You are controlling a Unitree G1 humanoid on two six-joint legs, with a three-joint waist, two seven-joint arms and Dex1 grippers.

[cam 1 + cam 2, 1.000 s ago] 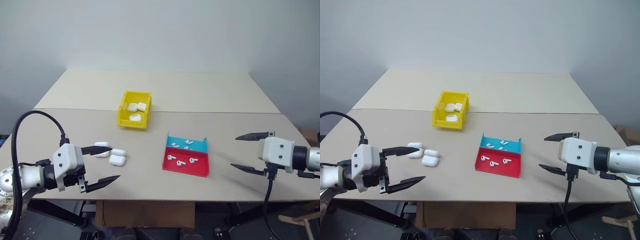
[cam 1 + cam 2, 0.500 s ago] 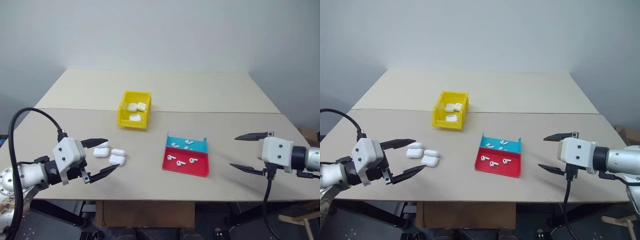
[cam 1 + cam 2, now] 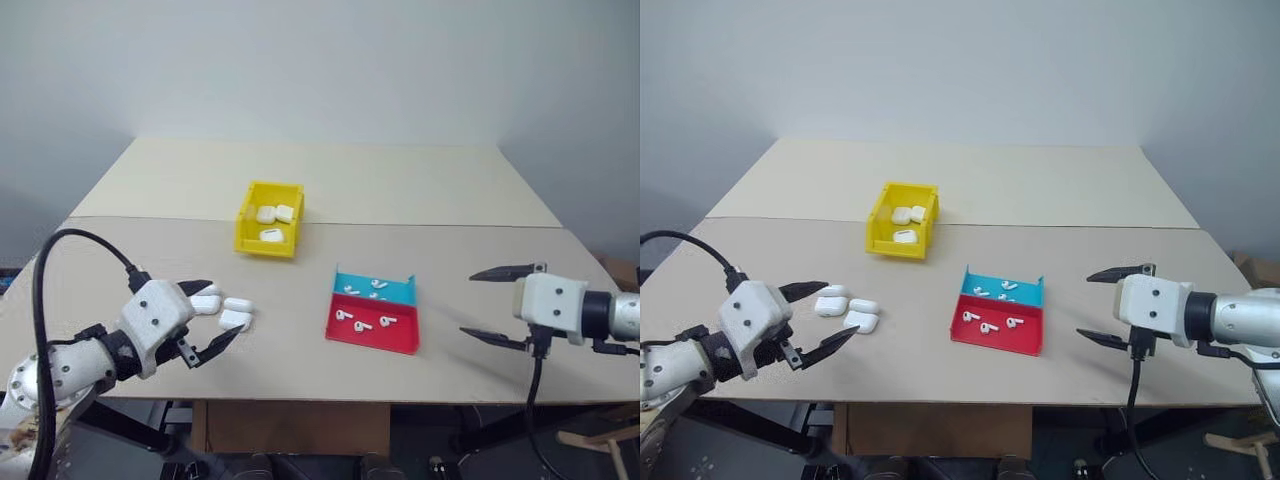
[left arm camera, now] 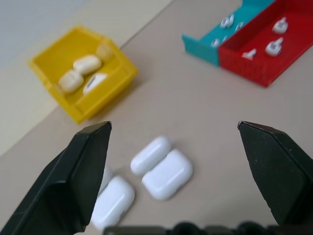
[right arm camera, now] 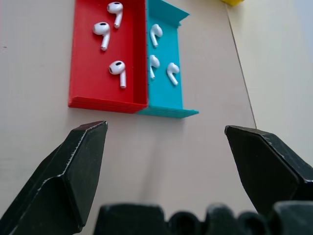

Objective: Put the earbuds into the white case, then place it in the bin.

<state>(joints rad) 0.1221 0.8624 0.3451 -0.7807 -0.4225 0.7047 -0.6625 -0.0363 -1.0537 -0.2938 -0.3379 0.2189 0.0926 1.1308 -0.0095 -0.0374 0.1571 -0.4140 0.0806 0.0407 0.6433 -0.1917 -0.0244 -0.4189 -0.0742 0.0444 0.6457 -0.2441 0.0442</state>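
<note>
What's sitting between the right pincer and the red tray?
Nothing: the right wrist view shows bare table between the right pincer and the red tray.

Two open glossy white cases lie flat, clustered on the tan table, the yellow bin behind them holds three more, and six tiny white earbuds rest in the red and teal trays

Two beige tables abutting; plain grey wall behind.
</note>
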